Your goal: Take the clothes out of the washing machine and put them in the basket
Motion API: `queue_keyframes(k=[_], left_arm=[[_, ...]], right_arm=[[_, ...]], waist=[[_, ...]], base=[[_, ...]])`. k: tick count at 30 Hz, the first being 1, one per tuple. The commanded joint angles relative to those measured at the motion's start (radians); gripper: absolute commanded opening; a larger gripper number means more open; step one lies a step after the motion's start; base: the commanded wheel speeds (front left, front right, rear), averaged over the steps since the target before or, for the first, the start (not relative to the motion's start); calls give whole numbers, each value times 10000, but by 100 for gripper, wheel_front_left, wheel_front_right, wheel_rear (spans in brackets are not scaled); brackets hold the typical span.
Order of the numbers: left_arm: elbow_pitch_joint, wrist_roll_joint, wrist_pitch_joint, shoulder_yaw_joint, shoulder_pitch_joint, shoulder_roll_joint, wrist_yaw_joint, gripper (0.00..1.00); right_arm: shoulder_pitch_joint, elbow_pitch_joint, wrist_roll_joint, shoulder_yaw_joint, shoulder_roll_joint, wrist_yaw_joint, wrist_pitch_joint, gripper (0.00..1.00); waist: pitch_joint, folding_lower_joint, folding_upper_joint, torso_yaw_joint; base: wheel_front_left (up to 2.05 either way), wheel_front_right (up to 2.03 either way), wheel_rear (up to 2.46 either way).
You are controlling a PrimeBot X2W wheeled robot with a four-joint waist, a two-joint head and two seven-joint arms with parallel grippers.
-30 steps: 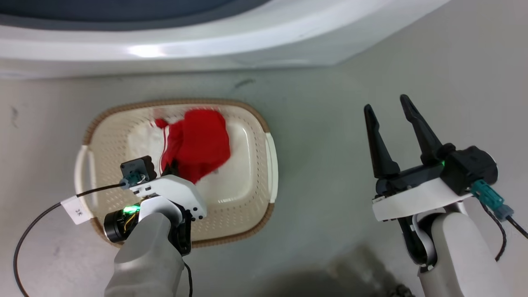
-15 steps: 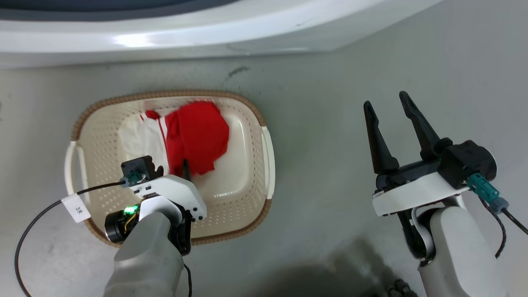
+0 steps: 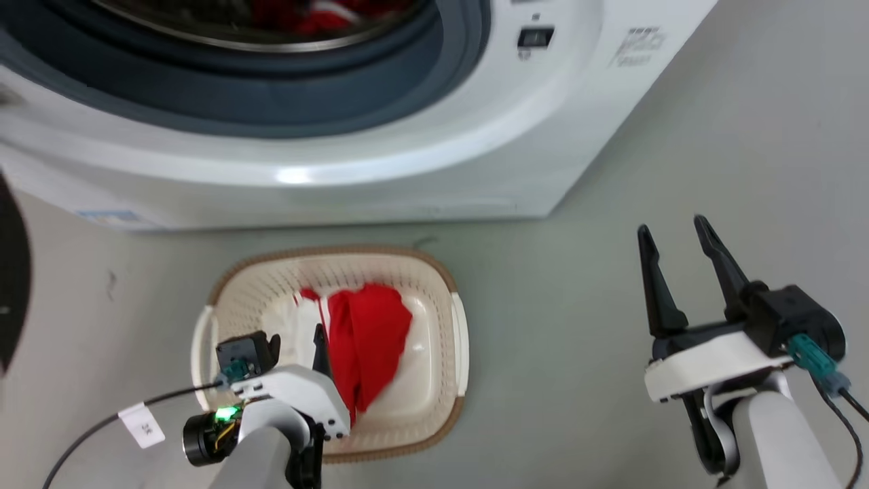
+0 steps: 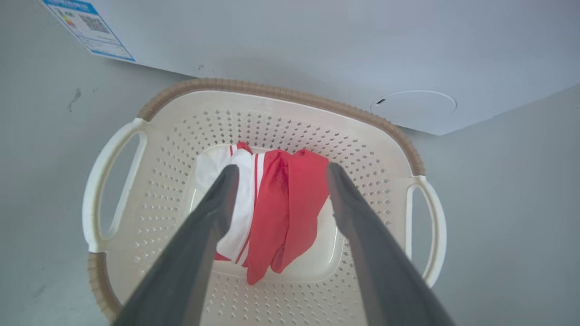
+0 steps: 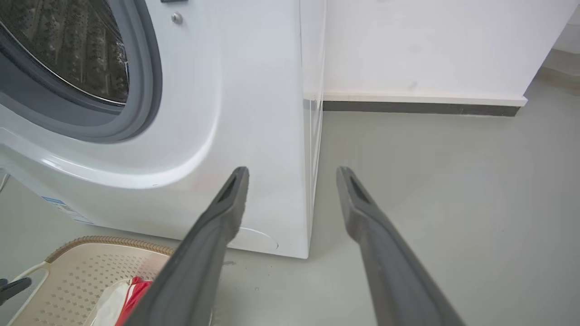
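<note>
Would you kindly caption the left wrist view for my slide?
Open left end effector above red clothes lying in the basket.

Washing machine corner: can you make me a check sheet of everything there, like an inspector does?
Surface: grey floor, a few small dark marks.
Job's things: basket on the floor in front of the washing machine; red and white clothes lie in it; more red cloth shows inside the drum.
Clutter: nothing seen.
Grippers: left gripper open above the basket, holding nothing; right gripper open over bare floor, holding nothing.
Cables: black cable with a white tag at the left wrist; second cable at the right wrist.
Surroundings: white wall with a dark baseboard.
</note>
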Motion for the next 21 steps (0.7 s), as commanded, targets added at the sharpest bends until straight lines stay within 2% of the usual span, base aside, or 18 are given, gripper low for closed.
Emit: queue_keyframes(k=[1,12,21], left_arm=[[-240,198,-24,24,268,-1,51,100],[-3468,1361,-24,482,1837,-1,193,100],[-5332,1956,-24,561,1808,-1,123,100]], right_arm=[[201,-55,-64,-75,-7,-7,17,100],[1086,-619,-251,-501,-6,-7,352,100],[1467,-1076,-305,-719,-6,-7,672,100]], waist=[[-925,0,0,234],[-2387,0,0,361],[-2827,0,0,445]], base=[[0,0,0],[0,0,0],[0,0,0]])
